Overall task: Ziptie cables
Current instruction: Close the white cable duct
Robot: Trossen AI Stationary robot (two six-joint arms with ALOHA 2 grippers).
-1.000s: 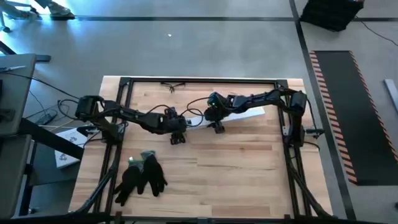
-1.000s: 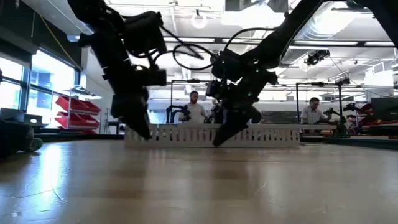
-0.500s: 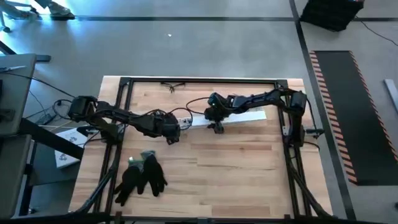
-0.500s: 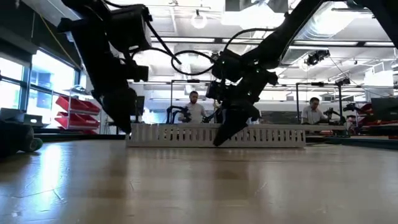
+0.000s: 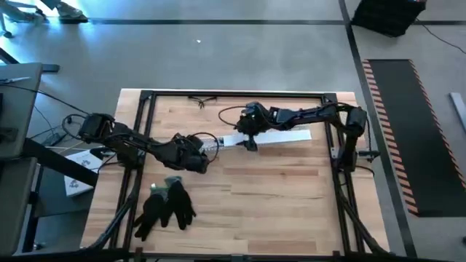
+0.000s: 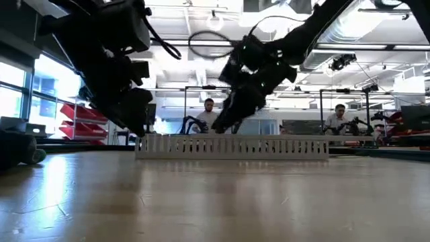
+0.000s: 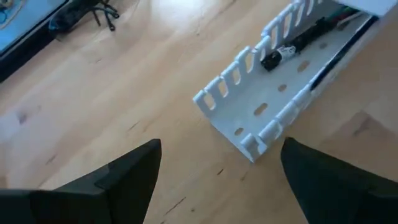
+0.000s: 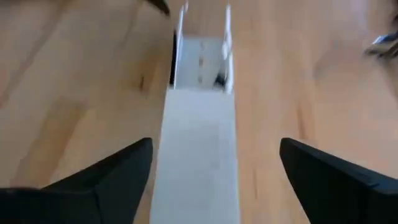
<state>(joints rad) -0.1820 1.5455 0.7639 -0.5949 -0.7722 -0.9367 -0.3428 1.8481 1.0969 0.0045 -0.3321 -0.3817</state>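
Note:
A long white slotted channel [image 5: 266, 137] lies on the table at the middle, toward the far side. In the left wrist view its open end [image 7: 249, 118] shows thin cables [image 7: 297, 42] lying inside, one with a small pale plug. My left gripper [image 5: 195, 158] hangs open just off the channel's left end, with nothing between its fingers [image 7: 134, 171]. My right gripper [image 5: 249, 143] is open above the channel's left part, a finger [image 8: 118, 174] on each side of the channel's closed white top [image 8: 199, 155], clear of it in the low view [image 6: 225, 124].
A pair of black gloves [image 5: 166, 204] lies near the table's front left. Some dark small items [image 5: 203, 100] lie at the far edge. The black frame rails [image 5: 233, 93] run around the table. Bare wood [image 5: 277, 196] spreads at the near right.
My left gripper has drawn back from the channel's left end toward the table's left edge. My right gripper has risen from the tabletop in front of the channel to above it, shifting a little toward the far edge. The channel stays on the table.

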